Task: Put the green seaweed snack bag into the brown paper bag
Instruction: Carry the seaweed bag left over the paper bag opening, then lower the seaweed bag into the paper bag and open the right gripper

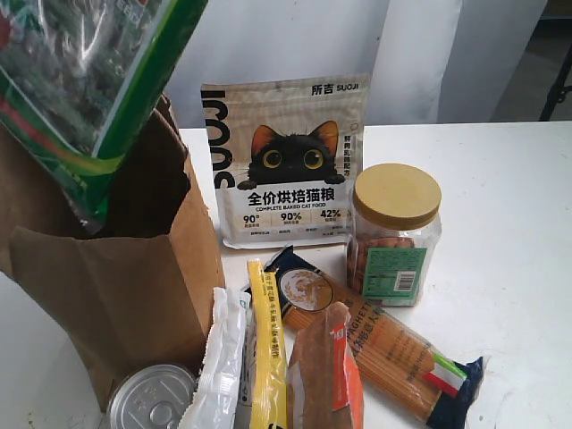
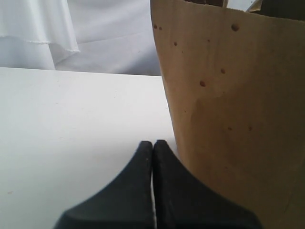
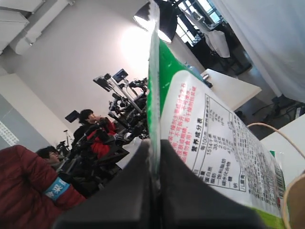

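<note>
Right gripper (image 3: 153, 160) clamped on snack bag (image 1: 80, 80) edge, above paper bag (image 1: 116, 286).
Snack bag hangs tilted, low corner at the mouth; likely to snag the rim or tip the unbraced paper bag, since left gripper (image 2: 152, 148) sits closed and empty beside it.

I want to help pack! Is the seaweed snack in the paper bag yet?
Almost. Picked up already: the right pincer is pinching the green seaweed bag. Right now its bottom corner hangs at the open mouth of the brown paper bag. Still to do: lowering it in and letting go.
</note>
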`<state>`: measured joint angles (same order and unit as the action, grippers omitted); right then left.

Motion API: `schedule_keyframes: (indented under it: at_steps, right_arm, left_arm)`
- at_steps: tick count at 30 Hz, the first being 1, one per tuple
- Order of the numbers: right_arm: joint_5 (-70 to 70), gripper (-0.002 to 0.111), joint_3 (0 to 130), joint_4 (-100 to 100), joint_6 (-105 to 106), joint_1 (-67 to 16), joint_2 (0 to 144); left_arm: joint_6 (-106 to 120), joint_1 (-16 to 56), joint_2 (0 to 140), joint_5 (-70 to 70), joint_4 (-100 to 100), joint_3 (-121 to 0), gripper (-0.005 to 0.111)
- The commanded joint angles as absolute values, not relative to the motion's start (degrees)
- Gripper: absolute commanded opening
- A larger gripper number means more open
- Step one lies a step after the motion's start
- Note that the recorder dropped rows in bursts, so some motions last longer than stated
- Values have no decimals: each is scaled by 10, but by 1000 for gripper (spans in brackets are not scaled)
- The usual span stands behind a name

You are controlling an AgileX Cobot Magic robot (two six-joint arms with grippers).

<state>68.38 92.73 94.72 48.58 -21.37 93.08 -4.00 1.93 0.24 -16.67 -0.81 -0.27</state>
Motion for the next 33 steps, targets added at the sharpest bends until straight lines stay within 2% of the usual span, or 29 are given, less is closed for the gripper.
schedule_keyframes:
  at_steps: [1, 9, 14, 21, 33]
  right_arm:
    - [672, 0, 951, 924, 496, -216, 954]
    - [663, 0, 976, 834, 469, -219, 977]
    - [640, 0, 976, 674, 420, -265, 981]
    - [611, 0, 976, 620, 401, -315, 1028]
    - [597, 0, 976, 594, 387, -317, 1036]
  left_arm:
    - [-41, 22, 0, -161, -8, 0, 1]
    - [-41, 22, 0, -161, -8, 0, 1]
    - [-41, 22, 0, -161, -8, 0, 1]
    - [-41, 22, 0, -161, -8, 0, 1]
    - [-41, 22, 0, -161, -8, 0, 1]
